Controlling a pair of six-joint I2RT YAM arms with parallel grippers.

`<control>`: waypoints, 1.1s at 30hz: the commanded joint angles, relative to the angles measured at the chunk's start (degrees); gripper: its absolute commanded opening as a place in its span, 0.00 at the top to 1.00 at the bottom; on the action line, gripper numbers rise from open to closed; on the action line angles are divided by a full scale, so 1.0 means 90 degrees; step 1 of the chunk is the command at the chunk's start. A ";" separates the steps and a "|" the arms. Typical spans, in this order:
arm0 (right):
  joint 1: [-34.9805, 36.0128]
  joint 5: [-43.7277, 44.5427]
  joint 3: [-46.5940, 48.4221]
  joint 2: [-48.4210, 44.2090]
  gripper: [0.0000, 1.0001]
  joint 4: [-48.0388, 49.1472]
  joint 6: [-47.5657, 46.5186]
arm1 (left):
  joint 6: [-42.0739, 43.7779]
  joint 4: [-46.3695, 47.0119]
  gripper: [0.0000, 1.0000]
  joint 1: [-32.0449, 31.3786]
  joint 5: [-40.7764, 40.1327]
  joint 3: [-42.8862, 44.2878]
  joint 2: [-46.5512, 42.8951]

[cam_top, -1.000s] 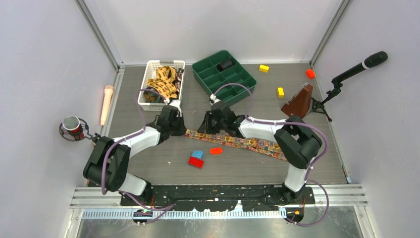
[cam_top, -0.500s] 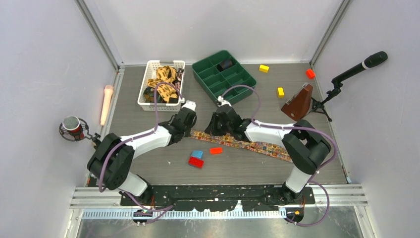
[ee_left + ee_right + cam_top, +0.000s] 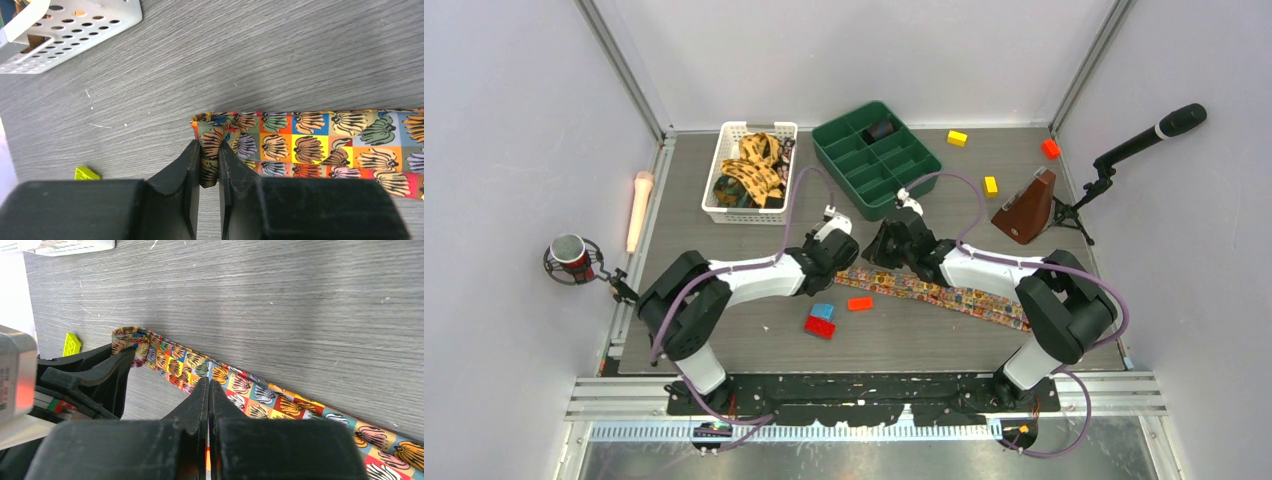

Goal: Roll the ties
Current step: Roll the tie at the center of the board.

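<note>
While my arms meet at mid-table in the top view, one patterned tie (image 3: 944, 293) lies flat on the table (image 3: 924, 340). My left gripper (image 3: 837, 252) is at its left end and my right gripper (image 3: 890, 243) is just beside. More ties (image 3: 749, 175) fill the white basket (image 3: 714, 213).

At my left wrist, the fingers pinch the tie's folded end.

At my right wrist, the fingers are pressed together, tips at the tie's near edge. I cannot tell whether they catch fabric.

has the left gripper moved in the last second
Yes, the left gripper slid rightward, away from the white basket, pinching the end of the tie.
</note>
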 commanded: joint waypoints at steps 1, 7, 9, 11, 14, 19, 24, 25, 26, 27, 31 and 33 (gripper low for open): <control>-0.0026 0.0050 -0.0057 -0.0224 1.00 0.0240 0.0158 | 0.0025 -0.0254 1.00 -0.0319 -0.0931 0.0434 0.0397; -0.0076 -0.0112 -0.0131 -0.0261 1.00 0.0439 0.0184 | 0.0006 -0.0492 0.97 -0.0609 -0.1344 0.0687 0.0817; -0.0090 -0.0111 -0.0134 -0.0271 1.00 0.0444 0.0192 | -0.0003 -0.0518 0.93 -0.0671 -0.1374 0.0701 0.0863; -0.0095 -0.0110 -0.0140 -0.0273 1.00 0.0444 0.0199 | -0.0028 -0.0547 0.89 -0.0722 -0.1363 0.0700 0.0877; -0.0111 -0.0112 -0.0170 -0.0295 1.00 0.0426 0.0201 | -0.0072 -0.0588 0.81 -0.0775 -0.1359 0.0688 0.0869; -0.0145 -0.0111 -0.0192 -0.0305 1.00 0.0387 0.0202 | -0.0167 -0.0632 0.75 -0.0849 -0.1259 0.0730 0.0882; -0.0163 -0.0111 -0.0204 -0.0291 1.00 0.0385 0.0194 | -0.0245 -0.0730 0.70 -0.0909 -0.1174 0.0849 0.0933; -0.0169 -0.0110 -0.0206 -0.0286 1.00 0.0390 0.0200 | -0.0256 -0.0736 0.69 -0.0920 -0.1138 0.0856 0.0934; -0.0167 -0.0115 -0.0202 -0.0285 1.00 0.0393 0.0197 | -0.0271 -0.0734 0.69 -0.0924 -0.1110 0.0865 0.0936; -0.0166 -0.0112 -0.0205 -0.0292 1.00 0.0394 0.0189 | -0.0284 -0.0735 0.68 -0.0925 -0.1076 0.0869 0.0927; -0.0166 -0.0110 -0.0222 -0.0299 1.00 0.0394 0.0185 | -0.0331 -0.0756 0.65 -0.0925 -0.0905 0.0911 0.0914; -0.0166 -0.0110 -0.0246 -0.0307 1.00 0.0408 0.0187 | -0.0353 -0.0756 0.64 -0.0925 -0.0837 0.0908 0.0897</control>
